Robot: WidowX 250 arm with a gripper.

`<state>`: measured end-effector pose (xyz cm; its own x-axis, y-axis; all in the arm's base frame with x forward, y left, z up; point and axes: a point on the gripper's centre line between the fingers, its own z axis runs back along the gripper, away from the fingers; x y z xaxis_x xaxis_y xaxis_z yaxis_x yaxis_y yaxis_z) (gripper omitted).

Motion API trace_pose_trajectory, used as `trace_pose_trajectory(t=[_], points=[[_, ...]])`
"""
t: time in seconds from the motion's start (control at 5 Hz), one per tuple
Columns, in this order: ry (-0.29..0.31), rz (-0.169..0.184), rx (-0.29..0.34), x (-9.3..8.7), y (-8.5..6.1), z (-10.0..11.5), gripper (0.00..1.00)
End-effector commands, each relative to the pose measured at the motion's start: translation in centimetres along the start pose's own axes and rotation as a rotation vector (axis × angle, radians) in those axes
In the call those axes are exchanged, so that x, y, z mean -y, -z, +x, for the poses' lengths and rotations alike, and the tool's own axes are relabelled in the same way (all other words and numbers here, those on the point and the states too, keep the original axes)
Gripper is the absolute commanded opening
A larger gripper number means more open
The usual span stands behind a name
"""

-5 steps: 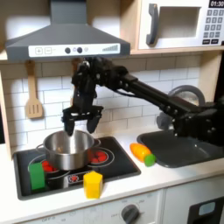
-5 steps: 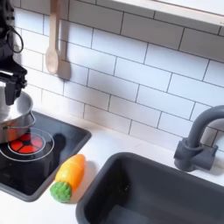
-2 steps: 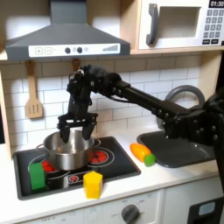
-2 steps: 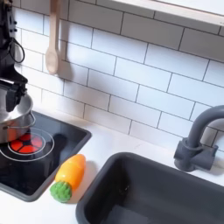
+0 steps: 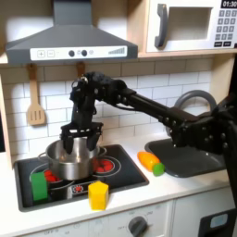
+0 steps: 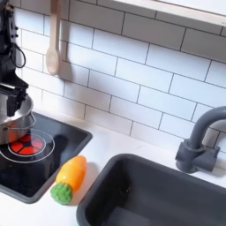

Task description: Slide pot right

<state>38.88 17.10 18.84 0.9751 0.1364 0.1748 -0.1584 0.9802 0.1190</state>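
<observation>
One shiny metal pot sits on the black stovetop at the first exterior view's left, likely rigid, light and slippery, best caught at its far rim, where the tool hangs with fingers spread, gripping nothing.

Pot: sitting on the black stovetop, with the gripper hanging at its rim, fingers spread.
Right of pot, in the first exterior view: a bare stretch of stovetop is lying open up to the carrot.
Front: a yellow block and a green block are standing near the stove edge.
Behind: the tiled wall is closing the back.
Far right: the sink and faucet are standing beyond.
</observation>
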Motion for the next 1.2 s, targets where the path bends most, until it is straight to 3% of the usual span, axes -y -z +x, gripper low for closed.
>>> trace_pose_trajectory(t=[0.0,0.4,0.6,1.0], points=[[0.01,-0.003,-0.023,0.4,0.9,-0.3,1.0],[0.056,-0.026,-0.028,2.6,1.0,-0.6,1.0],[0.077,-0.032,-0.056,3.5,1.9,-1.1,1.0],[0.13,-0.045,-0.056,6.0,1.5,-1.3,1.0]])
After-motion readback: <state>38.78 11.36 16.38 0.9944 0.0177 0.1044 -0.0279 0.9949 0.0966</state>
